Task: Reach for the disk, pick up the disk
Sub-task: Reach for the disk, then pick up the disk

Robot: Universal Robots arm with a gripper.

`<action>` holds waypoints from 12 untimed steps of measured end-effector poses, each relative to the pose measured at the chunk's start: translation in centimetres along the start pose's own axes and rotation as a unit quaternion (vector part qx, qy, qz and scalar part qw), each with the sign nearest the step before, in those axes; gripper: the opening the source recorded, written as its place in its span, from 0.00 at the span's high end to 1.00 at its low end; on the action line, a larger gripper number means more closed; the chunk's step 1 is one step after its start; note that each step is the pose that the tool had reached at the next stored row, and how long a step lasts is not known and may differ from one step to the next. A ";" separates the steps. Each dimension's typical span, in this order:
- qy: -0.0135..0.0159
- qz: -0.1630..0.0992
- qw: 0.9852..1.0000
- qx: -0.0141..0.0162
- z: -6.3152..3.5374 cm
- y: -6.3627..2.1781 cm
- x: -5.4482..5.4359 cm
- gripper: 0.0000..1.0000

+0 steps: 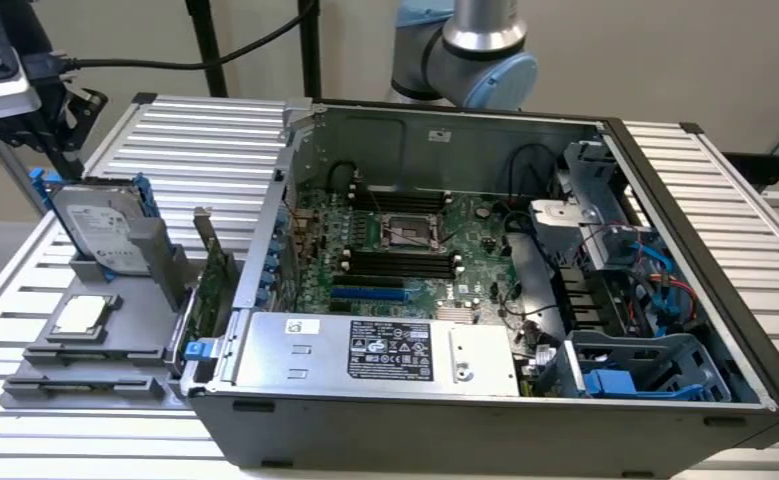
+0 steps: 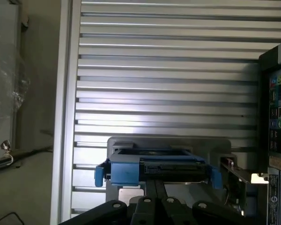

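Here the disk [image 1: 100,232] is reached for from above by the tool [image 1: 58,140].
The disk is stood on edge in a grey holder [image 1: 153,268] on the slatted surface [image 1: 209,130], just beside the open computer case [image 1: 496,425]. The tool is together. It seems centred over the disk; a straight, square descent between the blue rails [image 1: 145,198] would best be kept, so the holder is not struck.

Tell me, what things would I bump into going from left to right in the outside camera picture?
In the exterior view: disk → green card → silver box with the black label → blue cage.
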State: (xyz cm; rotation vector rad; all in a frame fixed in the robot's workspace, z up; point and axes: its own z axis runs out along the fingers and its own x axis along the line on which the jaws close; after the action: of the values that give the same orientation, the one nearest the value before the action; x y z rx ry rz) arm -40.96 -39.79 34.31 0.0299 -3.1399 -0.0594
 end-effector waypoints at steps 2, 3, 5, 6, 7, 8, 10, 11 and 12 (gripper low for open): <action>0.000 0.000 1.000 0.000 -0.07 0.23 0.5 0.89; 0.000 0.000 1.000 0.001 -0.11 0.35 0.7 0.89; 0.000 0.000 1.000 0.001 -0.14 0.48 1.1 0.89; 0.000 0.000 1.000 0.001 -0.14 0.49 1.2 0.89; 0.000 0.000 1.000 0.001 -0.14 0.49 1.2 0.89; 0.000 0.000 1.000 0.001 -0.14 0.49 1.2 0.89; 0.000 0.000 1.000 0.001 -0.14 0.49 1.2 0.89; 0.000 0.000 1.000 0.001 -0.14 0.49 1.2 0.89; 0.000 0.000 1.000 0.001 -0.14 0.49 1.2 0.89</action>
State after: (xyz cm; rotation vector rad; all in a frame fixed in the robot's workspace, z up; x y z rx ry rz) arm -42.15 -39.33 34.47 0.0300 -3.1403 -0.0572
